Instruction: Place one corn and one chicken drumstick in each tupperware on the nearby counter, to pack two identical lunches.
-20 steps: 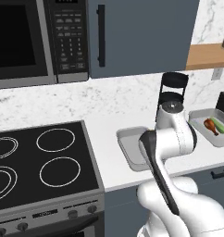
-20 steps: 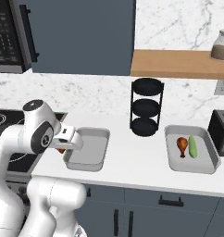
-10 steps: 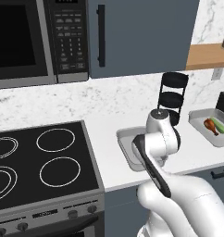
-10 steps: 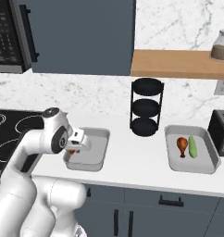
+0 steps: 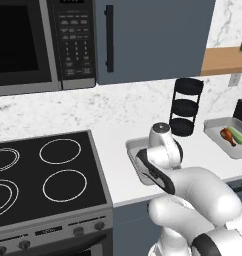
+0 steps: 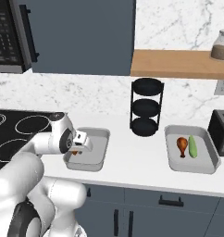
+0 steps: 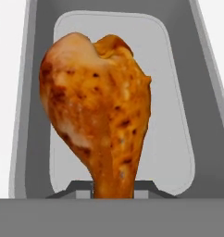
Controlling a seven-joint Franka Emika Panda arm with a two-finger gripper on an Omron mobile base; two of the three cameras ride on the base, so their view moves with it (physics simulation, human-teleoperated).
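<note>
- The white bench is seen spread beneath and to both sides of the claw, with the black stovetop set into it on the claw's left.
- The near tupperware lies directly under the claw; its grey floor and raised rim are seen behind the drumstick in the hand view.
- The second tupperware is set well to the right of the claw, beside a dark appliance at the frame's edge.
- A black three-tier rack stands on the bench between the two trays — to the right of the claw and further back.
- The claw is held low over the left end of the near tupperware and is clamped on a chicken drumstick: the thin bone end is gripped at the bottom of the hand view, and the meaty end is pointed away from the claw over the tray floor. Whether the drumstick touches the floor cannot be told.
- A second drumstick lies in the far tupperware, well right of the claw.
- A pale green corn lies just beside that drumstick, on the side further from the claw — both are laid lengthwise in the tray.
</note>
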